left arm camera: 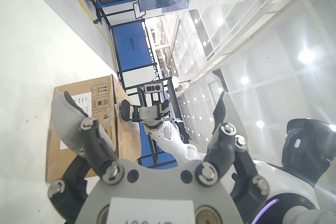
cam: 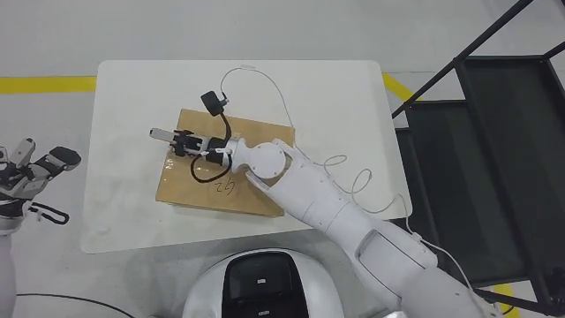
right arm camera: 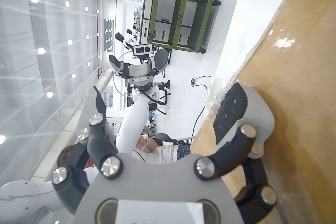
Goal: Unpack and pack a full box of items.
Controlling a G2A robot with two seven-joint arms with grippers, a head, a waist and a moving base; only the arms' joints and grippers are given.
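A closed brown cardboard box point(cam: 256, 131) lies in the middle of the white table point(cam: 132, 97). Clear tape shows at its edge. My right gripper point(cam: 172, 140) is over the box's left end, open. In the right wrist view one of its fingers point(right arm camera: 231, 112) rests on the box top point(right arm camera: 302, 51) near the edge, while the other hangs beyond the box in free air. My left gripper point(cam: 40, 166) is off the table's left side, open and holding nothing. From the left wrist view, the box point(left arm camera: 102, 93) sits ahead of the left gripper point(left arm camera: 141, 104), with the right gripper point(left arm camera: 131, 113) on it.
A thin white cable point(cam: 265, 79) loops over the table behind the box and trails down the right arm. Black metal steps point(cam: 477, 141) stand to the right of the table. Bare tabletop surrounds the box on all sides.
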